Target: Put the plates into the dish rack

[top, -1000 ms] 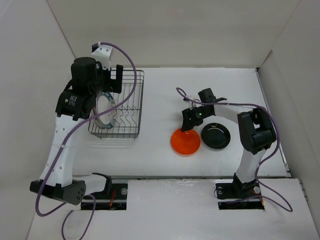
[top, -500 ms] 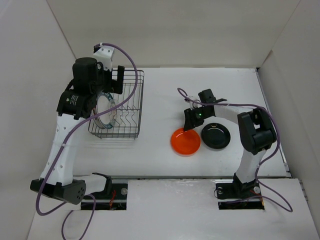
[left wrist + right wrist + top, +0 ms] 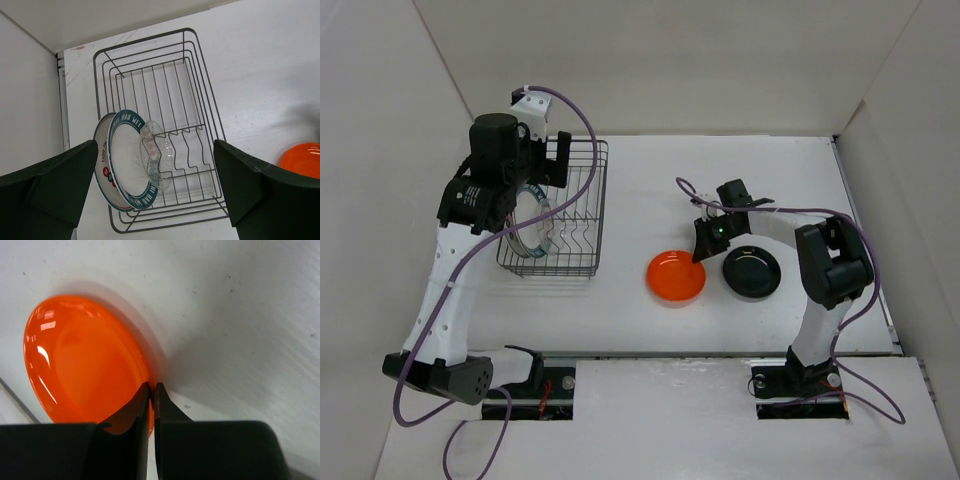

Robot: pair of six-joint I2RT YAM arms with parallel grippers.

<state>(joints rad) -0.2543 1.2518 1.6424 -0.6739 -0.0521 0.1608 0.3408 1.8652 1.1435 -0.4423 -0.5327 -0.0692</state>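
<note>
Left gripper (image 3: pixel 155 150) hangs over the black rectangular wire dish rack (image 3: pixel 165 95) at the left of the white table (image 3: pixel 650 180); jaws spread wide, holding nothing.

3 plates stand on edge in the rack's near part, packed together and leaning: white plate w/ red characters (image 3: pixel 101 156) furthest left, white plate w/ dark green patterned rim (image 3: pixel 127 165) against it, then clear transparent plate (image 3: pixel 156 161) on the right; the rack's far part shows only bare wire dividers.

Right gripper (image 3: pixel 151 390) is low at centre-right of the table; jaws drawn narrow, pinching the right rim of the glossy orange plate (image 3: pixel 85 365), one finger on the inside of the rim, the other outside; can't tell if that edge is off the table.

Glossy black plate (image 3: pixel 751 272) lies flat on the table just right of the orange one, not touching it; both sit well apart from the rack, to its right.
</note>
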